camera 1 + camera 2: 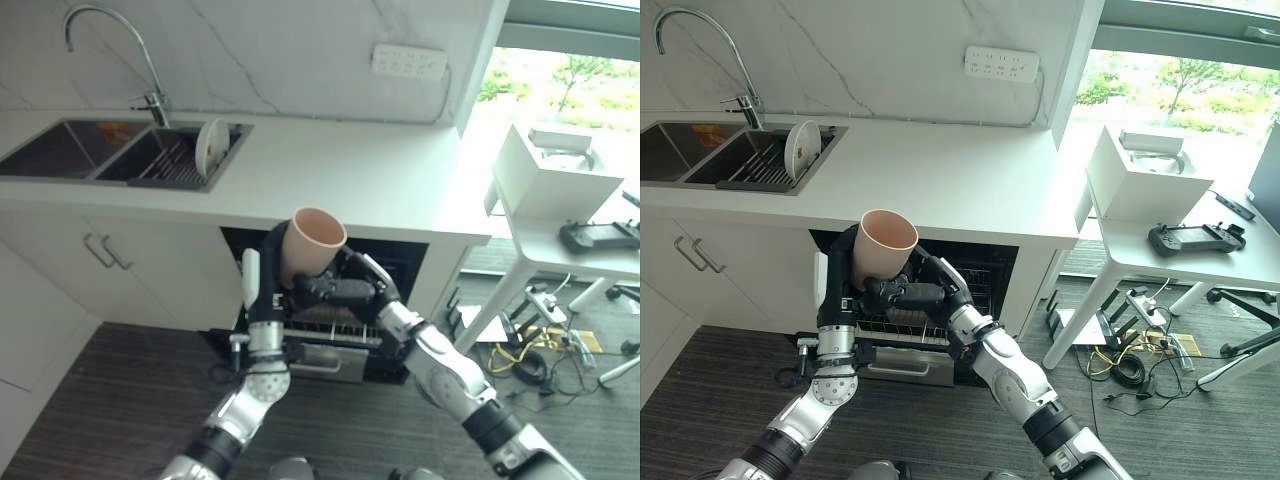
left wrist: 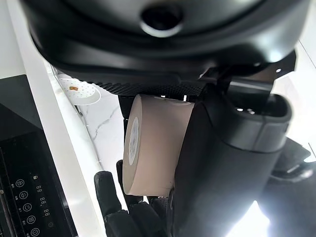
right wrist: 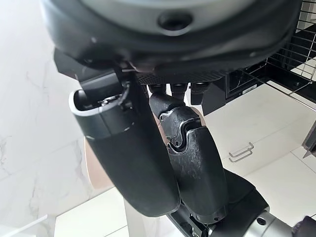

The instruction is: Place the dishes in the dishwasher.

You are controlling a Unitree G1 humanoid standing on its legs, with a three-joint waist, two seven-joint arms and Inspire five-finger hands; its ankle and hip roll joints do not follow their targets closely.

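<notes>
Gripping the beige cup [image 1: 312,243] (round sticker unreadable), left hand [image 1: 268,275] curls around it; right hand [image 1: 335,291] is open beside it.

White countertop [image 1: 330,165]: double sink [image 1: 70,150] set in at left end, curved faucet [image 1: 110,45] behind it. Right basin holds dish rack [image 1: 165,160] with 1 white plate [image 1: 211,146] standing on edge. Rest of counter surface bare.

White side table [image 1: 1170,255] at right, near window: white open box [image 1: 1145,180] and black handheld controller [image 1: 1195,238] on it, apart. Dark floor [image 1: 120,400]: cable tangle [image 1: 535,345] under table.
</notes>
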